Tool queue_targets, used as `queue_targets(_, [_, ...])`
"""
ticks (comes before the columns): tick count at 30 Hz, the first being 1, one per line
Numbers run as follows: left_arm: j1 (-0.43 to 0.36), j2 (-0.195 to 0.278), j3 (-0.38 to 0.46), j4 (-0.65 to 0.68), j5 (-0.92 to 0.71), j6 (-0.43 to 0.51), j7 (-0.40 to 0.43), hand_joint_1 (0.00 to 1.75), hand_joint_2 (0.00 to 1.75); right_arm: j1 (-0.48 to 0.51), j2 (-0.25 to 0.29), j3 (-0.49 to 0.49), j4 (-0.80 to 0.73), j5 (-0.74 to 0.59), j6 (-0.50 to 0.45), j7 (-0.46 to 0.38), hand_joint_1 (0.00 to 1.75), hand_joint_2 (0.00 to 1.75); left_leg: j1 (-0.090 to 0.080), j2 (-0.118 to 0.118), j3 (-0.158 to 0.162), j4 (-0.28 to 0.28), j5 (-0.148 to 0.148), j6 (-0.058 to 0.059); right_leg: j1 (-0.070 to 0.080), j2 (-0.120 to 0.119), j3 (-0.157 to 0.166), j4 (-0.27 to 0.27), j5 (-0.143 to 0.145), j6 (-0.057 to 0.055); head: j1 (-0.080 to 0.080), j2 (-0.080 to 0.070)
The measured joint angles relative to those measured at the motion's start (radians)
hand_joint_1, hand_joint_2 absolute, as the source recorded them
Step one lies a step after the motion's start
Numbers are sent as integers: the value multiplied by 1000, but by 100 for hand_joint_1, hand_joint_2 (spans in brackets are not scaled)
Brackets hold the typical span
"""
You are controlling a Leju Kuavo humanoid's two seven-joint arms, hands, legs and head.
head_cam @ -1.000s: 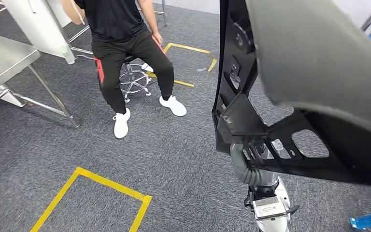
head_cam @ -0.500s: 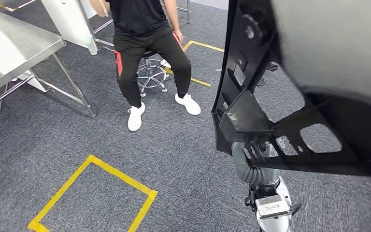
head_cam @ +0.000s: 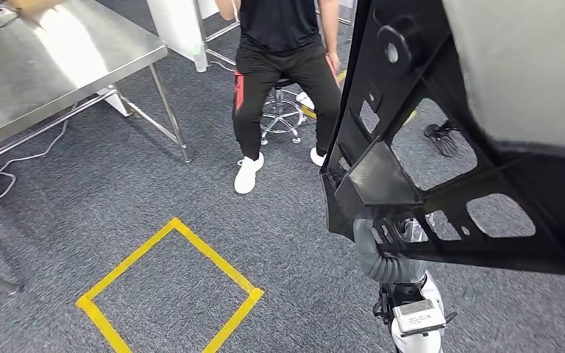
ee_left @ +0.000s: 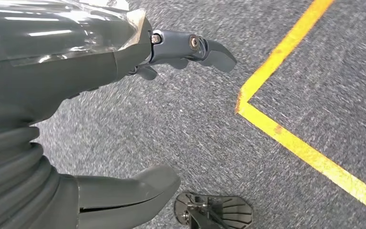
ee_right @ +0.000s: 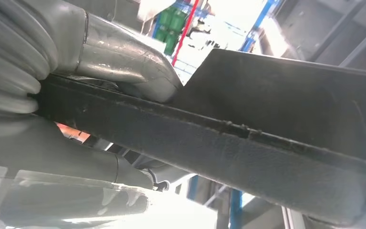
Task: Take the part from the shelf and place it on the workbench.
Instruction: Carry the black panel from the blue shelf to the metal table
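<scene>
Black plastic part was gripped by right hand and held high, seemingly for carrying (steel bench lay well apart); left hand hung open, holding nothing.

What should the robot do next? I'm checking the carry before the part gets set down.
Probably keep turning left toward the steel workbench while carrying. The right robot hand grips the black part held high, the workbench lies off to the left, and a seated person is ahead.
</scene>
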Motion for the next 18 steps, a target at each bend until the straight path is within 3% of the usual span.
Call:
queue_targets(1, [1,0,0,0,0,2,2,0,175,-1,0,0,0,0,1,0,175,175,0,-8,-4,3,-2,-6,0,5,8,-19,7,-7,0,0])
queue_targets(3, [4,1,0,1,0,5,4,0,175,-2,0,0,0,-1,2,0,175,175,2,-17,-10,3,-2,-16,2,-8,11,-19,10,-25,-1,0])
queue_targets(5, [6,0,0,2,0,6,5,0,175,-3,2,0,0,-2,3,0,175,175,3,18,-22,28,-18,-25,-1,-24,13,-21,12,-38,-4,0])
queue_targets(7, [3,0,0,2,0,7,6,0,175,-3,3,0,0,-2,3,0,175,175,4,74,-69,123,-71,-34,1,-45,15,-23,10,-48,-8,0])
queue_targets(9, [2,0,0,2,0,8,6,0,175,-3,3,0,1,-3,4,0,175,175,7,92,-138,249,-123,-39,5,-67,15,-22,7,-54,-9,0])
queue_targets(10, [2,0,0,2,0,7,6,0,175,-3,3,-1,1,-3,4,0,175,175,8,95,-158,283,-127,-39,7,-78,15,-22,5,-55,-9,0])
queue_targets(11, [3,-1,0,2,0,6,6,0,175,-3,3,-1,1,-3,4,0,175,175,8,97,-159,279,-112,-38,8,-89,17,-22,3,-57,-9,0])
queue_targets(12, [4,-1,0,2,0,6,6,0,175,-3,3,-1,2,-3,4,0,175,175,8,103,-140,236,-82,-35,10,-100,20,-22,1,-58,-9,0])
queue_targets(14, [3,0,0,2,0,5,7,0,175,-4,3,-1,1,-3,4,0,175,175,0,140,-68,98,-19,-21,15,-119,27,-22,-5,-56,-9,0])
queue_targets(16, [-1,0,0,2,0,5,7,0,175,-5,2,-1,1,-3,4,0,175,175,-10,167,-30,22,0,-10,20,-137,33,-23,-12,-48,-9,0])
queue_targets(18, [-1,1,0,2,0,4,7,0,175,-6,3,-1,1,-2,4,0,175,175,-16,152,-28,12,-3,-2,21,-155,39,-28,-16,-38,-9,0])
